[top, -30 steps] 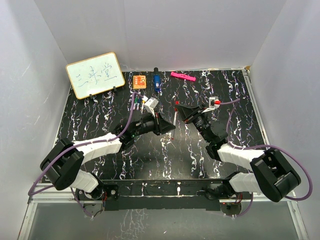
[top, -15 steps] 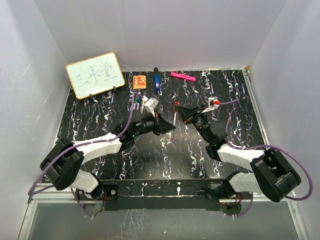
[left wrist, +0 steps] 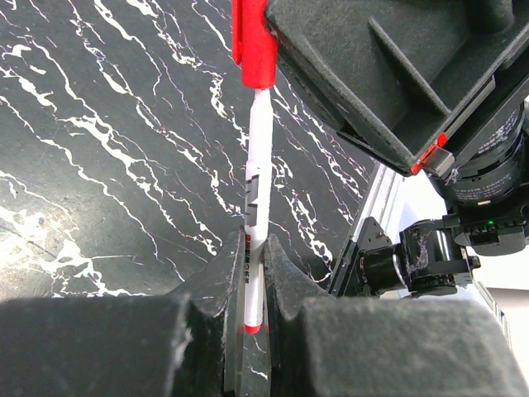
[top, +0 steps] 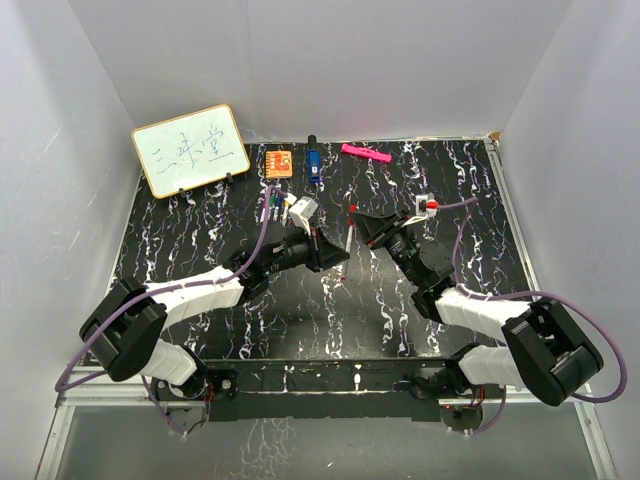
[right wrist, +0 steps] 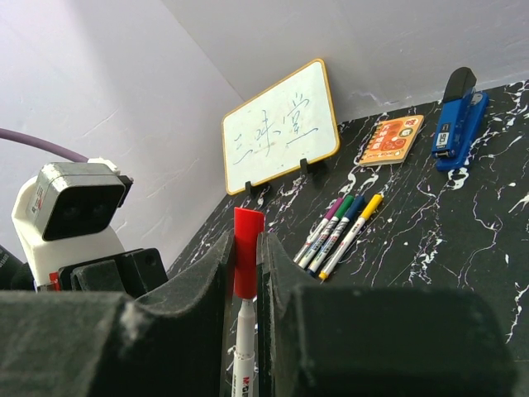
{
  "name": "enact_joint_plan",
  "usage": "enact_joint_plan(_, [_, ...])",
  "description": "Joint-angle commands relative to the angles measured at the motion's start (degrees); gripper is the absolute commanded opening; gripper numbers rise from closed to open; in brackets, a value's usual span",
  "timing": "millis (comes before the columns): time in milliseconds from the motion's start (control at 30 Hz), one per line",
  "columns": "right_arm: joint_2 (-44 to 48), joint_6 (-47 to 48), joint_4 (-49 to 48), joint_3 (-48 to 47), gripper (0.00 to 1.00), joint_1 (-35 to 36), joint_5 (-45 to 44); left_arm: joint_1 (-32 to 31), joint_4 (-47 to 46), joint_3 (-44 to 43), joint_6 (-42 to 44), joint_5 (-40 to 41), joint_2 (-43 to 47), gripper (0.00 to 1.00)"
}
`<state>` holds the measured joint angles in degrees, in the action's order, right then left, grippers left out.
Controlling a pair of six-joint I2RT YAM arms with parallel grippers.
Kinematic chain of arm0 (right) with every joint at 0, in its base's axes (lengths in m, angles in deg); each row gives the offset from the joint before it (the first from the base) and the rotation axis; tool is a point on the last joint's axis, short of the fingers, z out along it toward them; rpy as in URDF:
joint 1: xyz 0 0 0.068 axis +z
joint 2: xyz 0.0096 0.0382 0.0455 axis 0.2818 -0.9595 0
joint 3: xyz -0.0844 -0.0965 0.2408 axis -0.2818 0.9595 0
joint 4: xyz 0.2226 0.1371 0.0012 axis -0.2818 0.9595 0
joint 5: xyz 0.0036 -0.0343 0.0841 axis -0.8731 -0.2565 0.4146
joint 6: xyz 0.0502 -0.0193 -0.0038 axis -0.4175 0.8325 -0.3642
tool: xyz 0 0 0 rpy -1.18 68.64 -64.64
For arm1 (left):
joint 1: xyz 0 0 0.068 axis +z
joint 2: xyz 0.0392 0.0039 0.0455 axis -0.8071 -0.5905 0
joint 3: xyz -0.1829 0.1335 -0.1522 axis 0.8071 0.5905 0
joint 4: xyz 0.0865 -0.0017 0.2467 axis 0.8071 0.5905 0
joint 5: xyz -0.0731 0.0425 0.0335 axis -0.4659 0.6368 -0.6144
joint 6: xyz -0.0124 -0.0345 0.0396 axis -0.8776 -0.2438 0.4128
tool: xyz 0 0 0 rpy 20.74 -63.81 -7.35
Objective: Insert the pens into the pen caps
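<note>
**A:** ok, what's each gripper actually doing here?

**B:** left gripper [left wrist: 254, 277] is pinched tight on the white pen [left wrist: 258, 165], low on the barrel near its red butt end. right gripper [right wrist: 245, 248] is clamped on the red cap [left wrist: 254, 41]. They meet over the middle of the table [top: 300, 310], left arm coming in from the left, right arm from the right.

**A:** and how do they line up?

**B:** dead in line imo. The pen's long axis runs straight from the left fingers out to the cap, which sits over the pen's far end. Can't tell if it's fully seated though. I'd guess what's left is a push along that axis with no sideways wobble. The other pens [right wrist: 339, 227] lie in a row far-left, by the whiteboard [right wrist: 281, 124].
</note>
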<state>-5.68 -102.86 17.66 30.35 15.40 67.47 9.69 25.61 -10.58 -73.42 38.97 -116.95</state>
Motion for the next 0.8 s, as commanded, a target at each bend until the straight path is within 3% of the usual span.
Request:
enact_joint_plan(0, [1.3, 1.4, 0.4, -1.2, 0.0, 0.4, 0.9, -0.1, -2.6, -0.4, 1.1, 1.6, 3.1, 0.0])
enact_joint_plan(533, [-0.4, 1.5, -0.9, -2.6, 0.0, 0.4, -0.6, -0.1, -4.5, 0.5, 0.6, 2.2, 5.1, 0.0])
enact_joint_plan(767, [-1.5, 0.1, -0.9, -2.7, 0.0, 0.4, 1.1, -0.1, -10.1, 1.7, 0.1, 5.4, 4.4, 0.0])
